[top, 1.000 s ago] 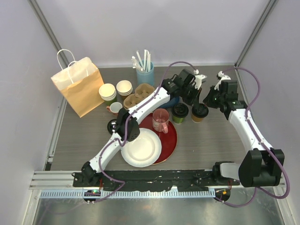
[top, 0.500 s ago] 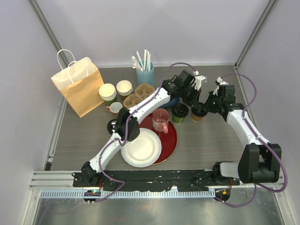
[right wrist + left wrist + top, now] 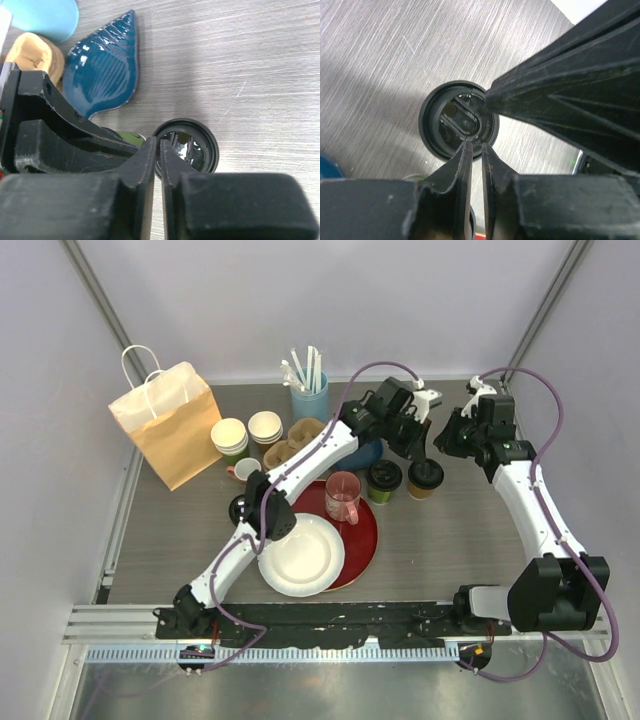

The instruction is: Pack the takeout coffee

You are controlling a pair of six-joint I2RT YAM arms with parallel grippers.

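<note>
The takeout coffee = 2 cups, both upright w/ lids on, close side by side on the grey wood-grain table (image 3: 455, 540), rear-middle, a bit R of centre. The green-sided paper cup w/ black plastic lid (image 3: 384, 478) is on the L, the kraft-brown paper cup w/ black plastic lid (image 3: 425, 477) on the R.

The left gripper (image 3: 476, 148) hangs over the pair from behind. Its fingers are pinched to a thin slit w/ nothing btwn them. In its wrist view the tips sit over the near rim of a black lid, prob. the brown cup's. Can't tell if they touch it.

The right gripper (image 3: 158, 144) is the same: fingers nearly together, gripping nothing, tips over the brown cup's lid rim. The 2 grippers are close to each other. In the right wrist view the left one hides most of the green cup, only a sliver of green showing.

- Glossy dark-blue shell-shaped dish (image 3: 107, 65): just behind the green cup.
- Pink translucent mug (image 3: 343, 496): just L of the green cup, standing on the round red plate (image 3: 366, 536).
- White paper plate (image 3: 300, 558): lies over the red plate's L-front edge.
- Brown moulded-pulp cup carrier (image 3: 297, 443): behind the mug, L arm crossing above it.
- Blue tumbler of white utensils (image 3: 310, 398): at the rear.
- Lidless cream-rimmed stacked cups (image 3: 230, 437): L of the carrier.
- Kraft paper bag w/ white cord handles (image 3: 165, 425): upright at far L-rear, well apart from the coffees.
</note>
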